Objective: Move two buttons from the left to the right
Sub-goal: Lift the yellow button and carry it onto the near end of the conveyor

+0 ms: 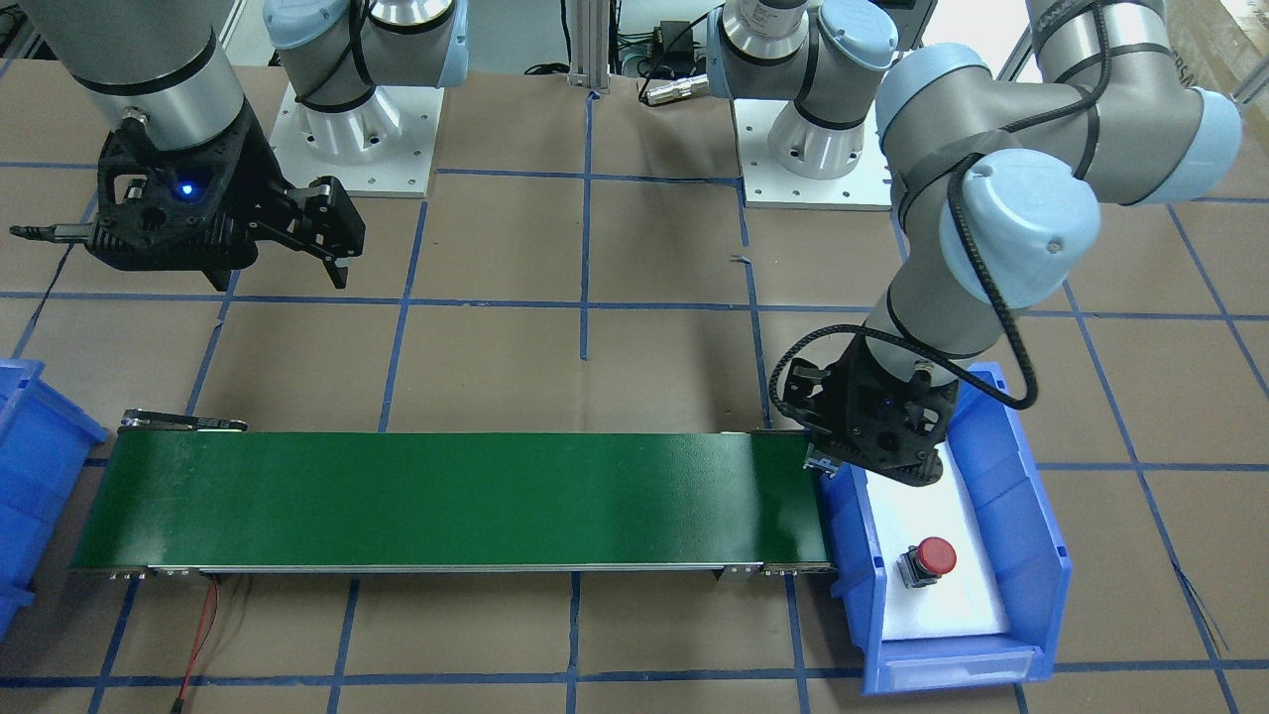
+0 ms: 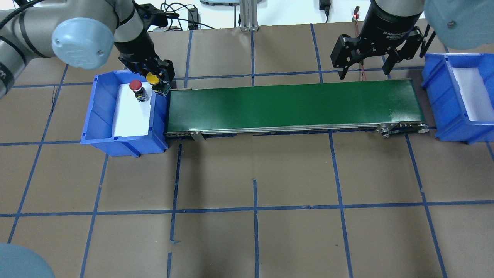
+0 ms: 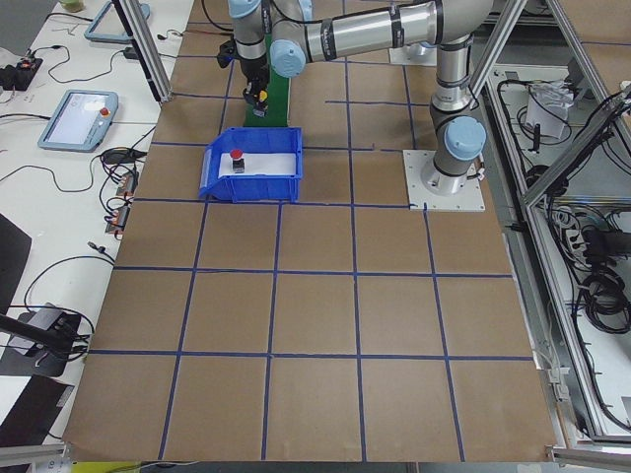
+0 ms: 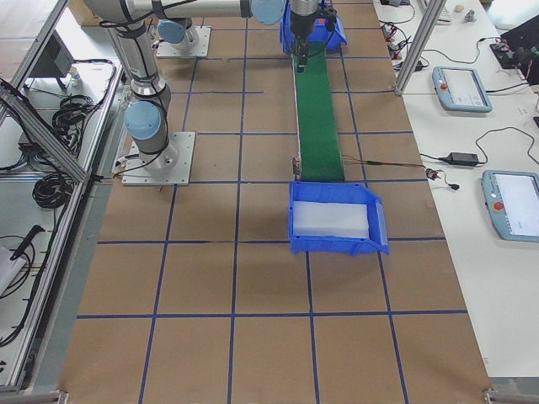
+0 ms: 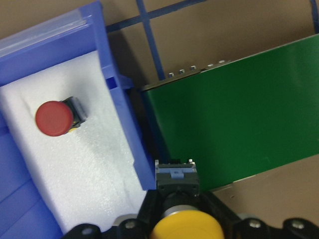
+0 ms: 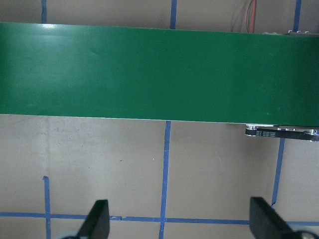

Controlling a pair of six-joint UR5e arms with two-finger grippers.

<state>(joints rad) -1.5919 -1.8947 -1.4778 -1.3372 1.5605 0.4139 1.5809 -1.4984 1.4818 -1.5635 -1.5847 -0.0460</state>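
Left hand [image 2: 160, 85] clenched on yellow button [image 2: 153, 78], red button [image 2: 135, 85] beside it in blue bin [image 2: 100, 116], right hand [image 2: 364, 71] released, near green belt [image 2: 289, 106].

The red button [image 5: 52, 118] looks smooth plastic, the pad [image 5: 84, 164] grainy foam, the belt [image 5: 239, 119] shiny.

Seen from the front, the left pincer [image 2: 156, 82] hides the yellow button [image 5: 185, 229] — all but its base end.

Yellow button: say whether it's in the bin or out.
Out: left pincer grips the yellow button above the bin's edge, by the belt.
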